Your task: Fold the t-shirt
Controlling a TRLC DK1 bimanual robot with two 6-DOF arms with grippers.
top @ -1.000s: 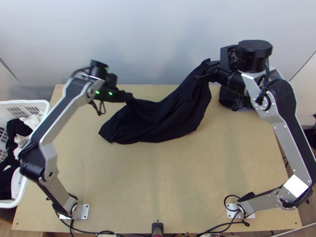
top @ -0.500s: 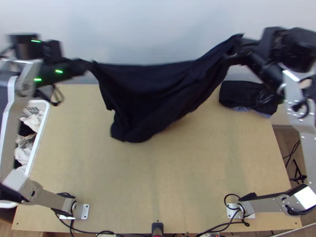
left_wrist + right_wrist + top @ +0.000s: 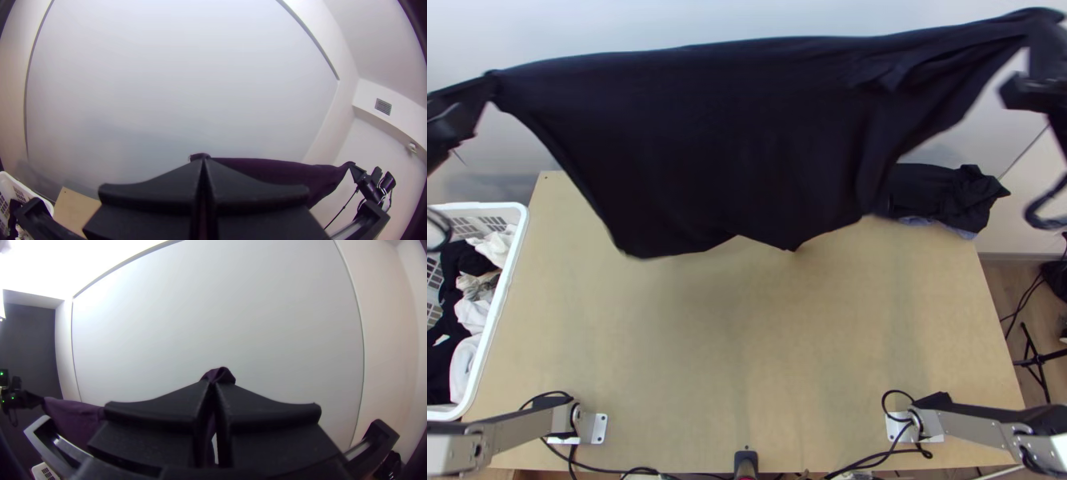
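While left gripper (image 3: pixel 488 82), right gripper (image 3: pixel 1045 44) pinch, t-shirt (image 3: pixel 723 144) between

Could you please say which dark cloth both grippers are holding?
The wide black shirt stretched up between the left gripper and the right gripper; the others lie in the white basket and on the table.

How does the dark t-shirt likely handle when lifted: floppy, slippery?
Likely very floppy: the dark t-shirt sags between left claw and right claw, its lower edge uneven. It probably won't slip easily, as cloth bunches past the right claw's tips.
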